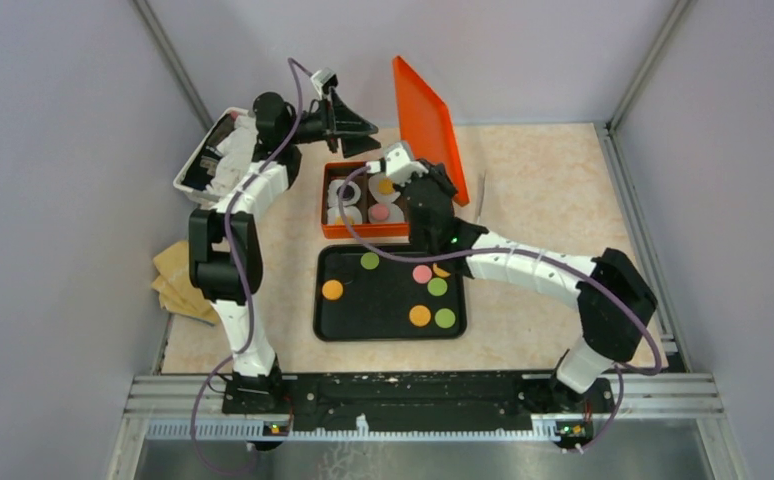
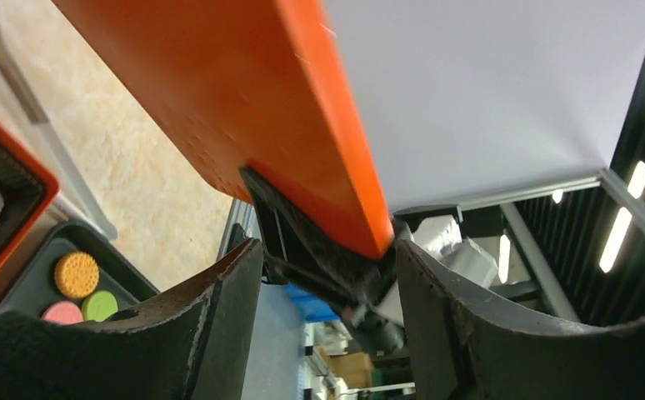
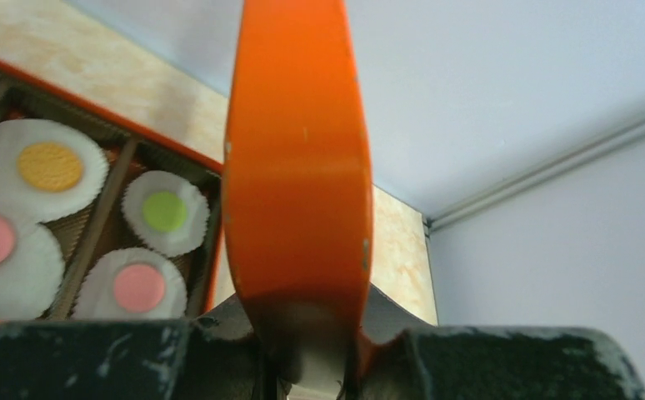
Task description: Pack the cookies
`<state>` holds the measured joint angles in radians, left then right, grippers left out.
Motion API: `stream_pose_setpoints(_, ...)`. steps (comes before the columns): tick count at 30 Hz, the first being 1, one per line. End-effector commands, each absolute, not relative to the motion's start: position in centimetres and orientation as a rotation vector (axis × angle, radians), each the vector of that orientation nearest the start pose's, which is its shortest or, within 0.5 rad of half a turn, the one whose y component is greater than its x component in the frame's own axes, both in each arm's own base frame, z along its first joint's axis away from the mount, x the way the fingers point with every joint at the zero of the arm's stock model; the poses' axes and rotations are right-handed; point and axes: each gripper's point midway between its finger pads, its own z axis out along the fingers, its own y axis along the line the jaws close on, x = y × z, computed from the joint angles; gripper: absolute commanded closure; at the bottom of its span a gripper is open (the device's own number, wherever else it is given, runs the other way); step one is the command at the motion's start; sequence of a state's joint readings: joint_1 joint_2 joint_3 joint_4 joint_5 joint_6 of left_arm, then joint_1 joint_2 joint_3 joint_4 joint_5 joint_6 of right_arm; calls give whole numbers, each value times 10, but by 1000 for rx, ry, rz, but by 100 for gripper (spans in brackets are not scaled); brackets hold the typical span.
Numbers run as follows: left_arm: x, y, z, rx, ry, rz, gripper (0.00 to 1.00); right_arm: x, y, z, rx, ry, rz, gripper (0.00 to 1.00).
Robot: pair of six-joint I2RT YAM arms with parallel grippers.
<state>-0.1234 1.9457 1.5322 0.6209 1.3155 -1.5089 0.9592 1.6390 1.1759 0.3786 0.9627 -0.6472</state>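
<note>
An orange box (image 1: 363, 203) holds white liners with cookies in them: orange (image 3: 50, 166), green (image 3: 165, 211) and pink (image 3: 138, 287). More cookies, such as a green one (image 1: 370, 261) and an orange one (image 1: 332, 290), lie on the black tray (image 1: 363, 325). The box's orange lid (image 1: 423, 115) is held up in the air over the box's right side. My right gripper (image 1: 418, 182) is shut on the lid's (image 3: 298, 167) lower edge. My left gripper (image 1: 360, 128) is open at the lid's left side. The lid's corner (image 2: 369, 233) sits beyond its spread fingers (image 2: 211, 317), unclamped.
A white bin (image 1: 201, 165) stands at the back left, close under the left arm. Brown paper pieces (image 1: 181, 285) lie at the left edge. A thin metal tool (image 1: 481, 195) lies right of the box. Frame posts and walls close in the table.
</note>
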Motion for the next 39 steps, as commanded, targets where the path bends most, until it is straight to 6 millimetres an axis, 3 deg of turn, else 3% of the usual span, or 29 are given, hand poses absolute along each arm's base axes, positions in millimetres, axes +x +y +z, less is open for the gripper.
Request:
stream_pose_setpoints(1,392,-224,407,435,1722,-1980,36,388,232,346,-306,1542,-441,100)
stream_pose_setpoints(3,391,-225,413,459,1701,-1954,43,395,223,350,-282,1572,-424,100)
stream_pose_setpoints(6,394,-223,408,433,1702,-1904,80,404,207,359,-222,1606,-407,100)
stream_pose_setpoints(8,405,-221,395,383,1731,-1797,98,412,202,368,-196,1646,-311,100)
stream_pose_setpoints(9,422,-218,386,275,1770,-1685,100,416,203,372,-191,1672,-232,100)
stream_pose_setpoints(12,458,-198,351,115,1913,-1215,100,423,209,387,-177,1735,61,100)
stream_pose_setpoints(15,471,-175,329,-2,1972,-981,100,425,220,397,-211,1757,299,100)
stream_pose_setpoints(19,477,-143,309,-141,2003,-571,100,428,230,404,-216,1786,611,100)
stream_pose_setpoints(25,470,-105,300,-253,1941,16,100,428,241,403,-229,1791,1002,100)
stream_pose_setpoints(28,468,-93,294,-283,1921,98,100,423,245,411,-248,1739,1213,100)
stream_pose_setpoints(31,463,-97,295,-266,1889,42,100,419,252,408,-267,1737,1367,100)
stream_pose_setpoints(35,457,-103,302,-234,1858,-17,100,422,266,387,-265,1742,1555,100)
stream_pose_setpoints(39,452,-110,308,-175,1856,-57,100,434,276,346,-216,1784,1678,100)
